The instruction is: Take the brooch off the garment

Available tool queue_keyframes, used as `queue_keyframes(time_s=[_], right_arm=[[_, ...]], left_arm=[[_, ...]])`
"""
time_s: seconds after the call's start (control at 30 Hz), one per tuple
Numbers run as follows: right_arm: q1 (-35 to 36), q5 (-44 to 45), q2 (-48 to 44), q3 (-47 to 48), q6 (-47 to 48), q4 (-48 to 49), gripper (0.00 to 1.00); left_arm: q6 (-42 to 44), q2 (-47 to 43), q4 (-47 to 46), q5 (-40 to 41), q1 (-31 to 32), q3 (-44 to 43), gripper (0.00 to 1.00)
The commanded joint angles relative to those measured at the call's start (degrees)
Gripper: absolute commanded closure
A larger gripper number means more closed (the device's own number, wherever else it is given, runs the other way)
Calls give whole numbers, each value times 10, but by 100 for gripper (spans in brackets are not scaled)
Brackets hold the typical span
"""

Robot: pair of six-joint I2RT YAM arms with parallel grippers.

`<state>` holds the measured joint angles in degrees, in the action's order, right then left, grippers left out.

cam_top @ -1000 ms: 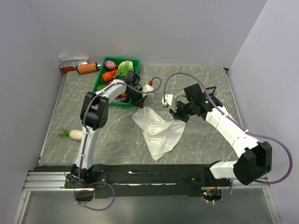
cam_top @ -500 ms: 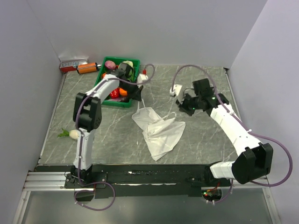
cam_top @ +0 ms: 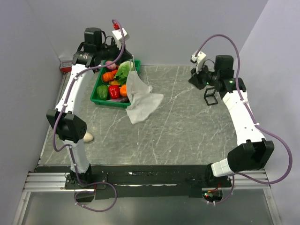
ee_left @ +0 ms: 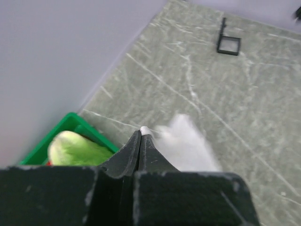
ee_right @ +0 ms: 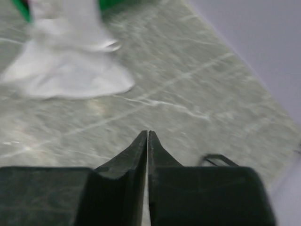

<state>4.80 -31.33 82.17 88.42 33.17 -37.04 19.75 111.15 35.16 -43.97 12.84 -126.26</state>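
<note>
The white garment (cam_top: 138,96) hangs from my left gripper (cam_top: 131,61), which is raised at the back left. Its lower part drapes over the front right corner of the green basket (cam_top: 99,86) and onto the table. In the left wrist view the left gripper (ee_left: 142,132) is shut on a bit of the white cloth (ee_left: 188,146). My right gripper (cam_top: 196,79) is at the back right, well clear of the garment; in its own view it (ee_right: 147,133) is shut with nothing showing between the fingers. The garment (ee_right: 70,70) lies far off there. The brooch does not show in any view.
The basket holds several vegetables (cam_top: 114,90), with a lettuce (ee_left: 75,148) just below my left fingers. A black square wire frame (cam_top: 211,96) lies on the table under the right arm; it also shows in the left wrist view (ee_left: 229,42). A white radish (cam_top: 88,137) lies at the left.
My left arm has lifted the garment off the table, up and back-left over the basket's corner. My right arm has pulled back to the right. The black square frame now shows.
</note>
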Motion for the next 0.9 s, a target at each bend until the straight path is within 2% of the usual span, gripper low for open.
queue_keyframes(time_s=[0.0,0.13,0.23,0.33,0.37,0.47,0.6,0.77,0.83,0.87], right_arm=[[24,-86,41,-75,-127,35,72],[63,-92,76,-106,-202,97,61],[107,-79,142,-63,-214,106,58],[127,-89,233,11,-267,121,58],[134,-81,256,53,-268,114,58],[164,-29,331,116,-205,74,58],[187,25,393,160,-166,65,59],[211,86,450,233,-99,27,61],[221,99,499,277,-60,-46,62],[226,114,519,336,-43,-85,64]], left_arm=[[-40,-23,8,-19,10,77,99],[-34,-83,7,-11,12,188,99],[-33,-126,-6,8,11,270,99],[-24,-157,13,17,9,300,99],[-8,-164,47,16,8,301,99],[27,-199,92,12,6,312,99],[10,-251,77,26,6,355,99],[-8,-275,73,67,6,377,99],[-3,-285,71,77,6,378,99],[-1,-287,71,90,7,378,99]])
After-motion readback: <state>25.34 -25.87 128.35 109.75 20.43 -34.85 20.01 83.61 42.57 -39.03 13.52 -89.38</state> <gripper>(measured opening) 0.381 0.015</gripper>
